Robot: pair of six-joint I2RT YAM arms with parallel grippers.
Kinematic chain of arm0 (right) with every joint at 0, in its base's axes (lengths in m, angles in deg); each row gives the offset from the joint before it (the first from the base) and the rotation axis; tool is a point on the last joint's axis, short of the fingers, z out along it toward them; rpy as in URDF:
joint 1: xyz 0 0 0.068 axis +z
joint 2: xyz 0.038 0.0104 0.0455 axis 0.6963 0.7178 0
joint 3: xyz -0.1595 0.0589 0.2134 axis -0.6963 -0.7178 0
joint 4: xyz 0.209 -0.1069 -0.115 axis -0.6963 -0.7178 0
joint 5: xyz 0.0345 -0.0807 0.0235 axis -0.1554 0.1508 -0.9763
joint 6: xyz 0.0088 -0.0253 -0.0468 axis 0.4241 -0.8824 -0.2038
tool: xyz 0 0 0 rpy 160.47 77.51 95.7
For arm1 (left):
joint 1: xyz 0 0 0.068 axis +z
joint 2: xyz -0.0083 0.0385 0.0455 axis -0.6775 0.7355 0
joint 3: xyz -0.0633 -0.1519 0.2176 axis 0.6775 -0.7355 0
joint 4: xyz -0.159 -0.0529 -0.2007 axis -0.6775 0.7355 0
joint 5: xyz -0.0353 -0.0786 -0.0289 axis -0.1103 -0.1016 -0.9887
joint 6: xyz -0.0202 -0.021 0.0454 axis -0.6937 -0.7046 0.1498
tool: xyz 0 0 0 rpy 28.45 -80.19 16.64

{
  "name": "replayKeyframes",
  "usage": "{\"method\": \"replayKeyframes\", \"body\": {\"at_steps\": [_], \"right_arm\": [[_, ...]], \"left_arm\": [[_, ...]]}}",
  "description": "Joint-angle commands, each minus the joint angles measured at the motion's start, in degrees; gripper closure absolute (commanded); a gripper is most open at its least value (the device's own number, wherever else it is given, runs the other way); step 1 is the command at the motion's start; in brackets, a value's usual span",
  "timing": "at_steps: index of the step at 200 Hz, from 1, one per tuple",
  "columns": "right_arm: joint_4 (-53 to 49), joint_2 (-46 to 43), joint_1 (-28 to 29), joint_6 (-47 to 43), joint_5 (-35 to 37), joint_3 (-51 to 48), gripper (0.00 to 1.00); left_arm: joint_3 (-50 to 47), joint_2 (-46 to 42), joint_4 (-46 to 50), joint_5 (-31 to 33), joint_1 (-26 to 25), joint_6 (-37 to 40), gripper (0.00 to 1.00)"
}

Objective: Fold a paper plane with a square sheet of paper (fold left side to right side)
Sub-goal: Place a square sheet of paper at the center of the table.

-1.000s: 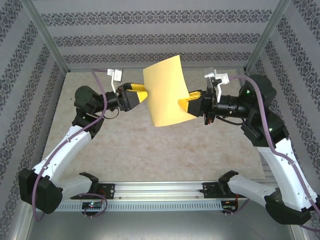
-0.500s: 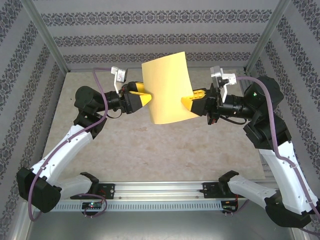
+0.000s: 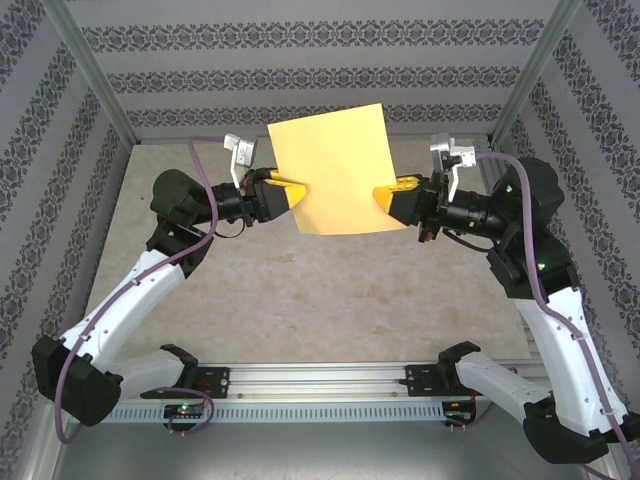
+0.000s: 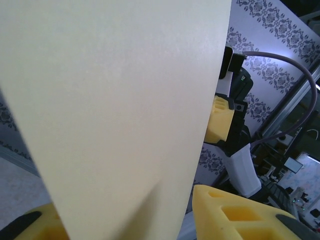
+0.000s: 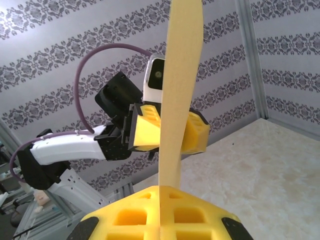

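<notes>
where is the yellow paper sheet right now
In the top view the square sheet of paper hangs upright above the far middle of the table, right gripper clamped on its right edge, left gripper straddling its left edge.

Not one text, label, brand or number can be read here. The square sheet of paper is plain yellow-orange (no print on the faces that show), and the wallpaper carries only striped ornament.
</notes>
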Motion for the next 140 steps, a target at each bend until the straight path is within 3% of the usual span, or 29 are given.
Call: {"method": "replayKeyframes", "body": {"at_steps": [1, 13, 47, 76, 140], "right_arm": [[-0.9, -0.5, -1.0, -0.9, 2.0, -0.8, 1.0], [-1.3, -0.7, -1.8, -1.2, 2.6, -1.4, 1.0], [-2.4, -0.7, -2.8, -1.8, 5.4, -4.4, 1.0], [-1.8, -0.3, -3.0, -1.7, 8.9, -10.9, 0.96], [0.2, 1.5, -6.7, -0.3, 21.8, -28.6, 0.34]], "left_arm": [[2.0, -1.3, 5.1, 1.0, -0.7, 4.1, 0.63], [2.1, -1.2, 7.7, 1.8, -0.7, 5.6, 0.66], [2.8, -0.5, 16.2, 4.7, -0.6, 10.2, 0.88], [3.5, 1.1, 25.8, 8.7, -0.6, 13.7, 0.99], [4.8, 9.6, 51.3, 19.0, -0.6, 22.8, 1.0]]}}
